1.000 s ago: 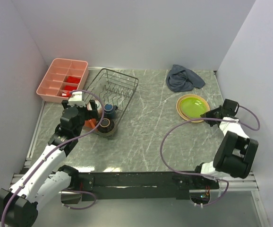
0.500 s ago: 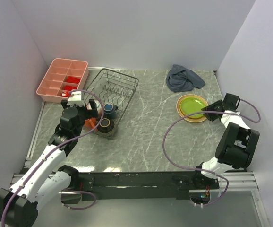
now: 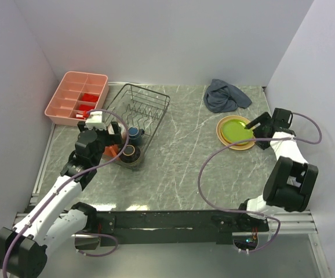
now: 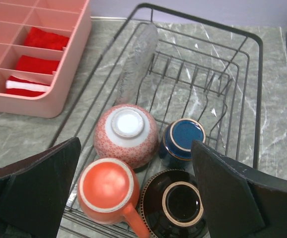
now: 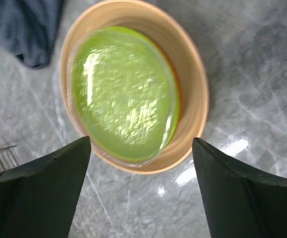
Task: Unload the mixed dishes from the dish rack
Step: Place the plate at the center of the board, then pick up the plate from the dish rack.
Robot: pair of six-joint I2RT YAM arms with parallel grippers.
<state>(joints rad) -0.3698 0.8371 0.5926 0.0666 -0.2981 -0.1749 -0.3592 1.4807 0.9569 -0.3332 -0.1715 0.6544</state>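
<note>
The black thin-wire dish rack [image 3: 150,91] carried four pieces crowded at its near end. These were a pinkish speckled bowl [image 4: 126,131] and a dark brown bowl [image 4: 176,203], both foot-up as if left to drain, with an orange mug [image 4: 106,191] and a small dark blue cup [image 4: 183,139] pressed against them.

The left hand [image 4: 136,148] hung over that cluster with its fingers spread wide and nothing between them. This probably kept its choice open among pieces packed too tightly for a casual grab.

Well to the right of the rack, the smaller lime green plate [image 5: 123,94] lay nested inside the large tan-yellow plate [image 5: 190,84], flat on the marbled tabletop [image 3: 179,168]. The nesting suggested a tidy stack of unloaded plates. The right hand [image 5: 141,141] stood above them with its fingers apart and gripped neither plate.

A crumpled grey-blue cloth [image 3: 225,95] lay beyond the plates, farther right of the rack. A pink plastic compartment tray [image 4: 49,101] sat just beside the rack's left wall and did not look like part of the job.
</note>
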